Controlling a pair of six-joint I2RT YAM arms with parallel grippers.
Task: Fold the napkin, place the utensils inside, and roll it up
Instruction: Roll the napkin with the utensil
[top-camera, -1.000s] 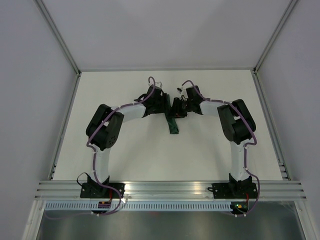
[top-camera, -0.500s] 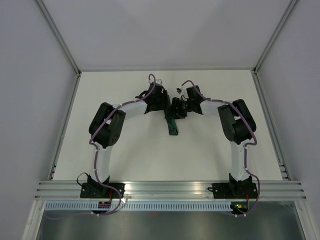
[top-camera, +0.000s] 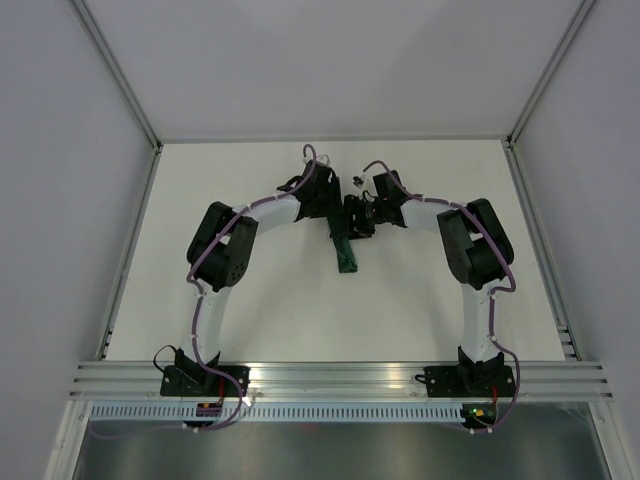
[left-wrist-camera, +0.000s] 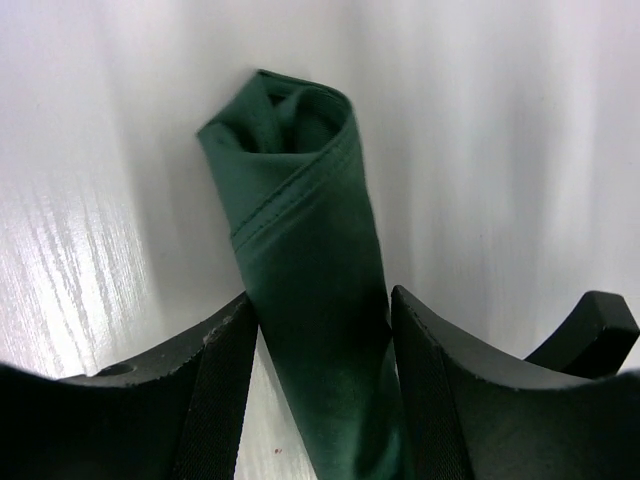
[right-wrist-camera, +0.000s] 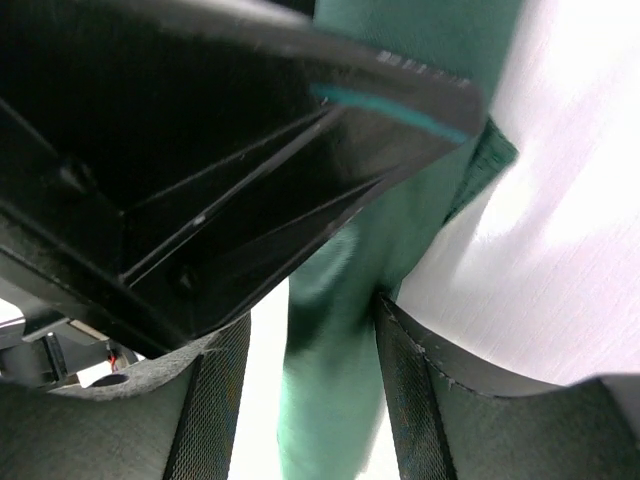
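Item: dark green rolled cloth napkin (left-wrist-camera: 295, 190), lying on the white table (top-camera: 300, 310); we see no fork.
Left gripper (left-wrist-camera: 322, 298): jaws astride the roll, touching cloth; we cannot tell whether they grip.
Right gripper (right-wrist-camera: 310, 315): jaws parted, gap showing, the roll between them.
Recommendation: we advise parting both fully, then lifting straight up, lest a pad drag the roll loose.

White arms (top-camera: 203, 325), black joints (top-camera: 222, 258), purple cables (top-camera: 262, 206).
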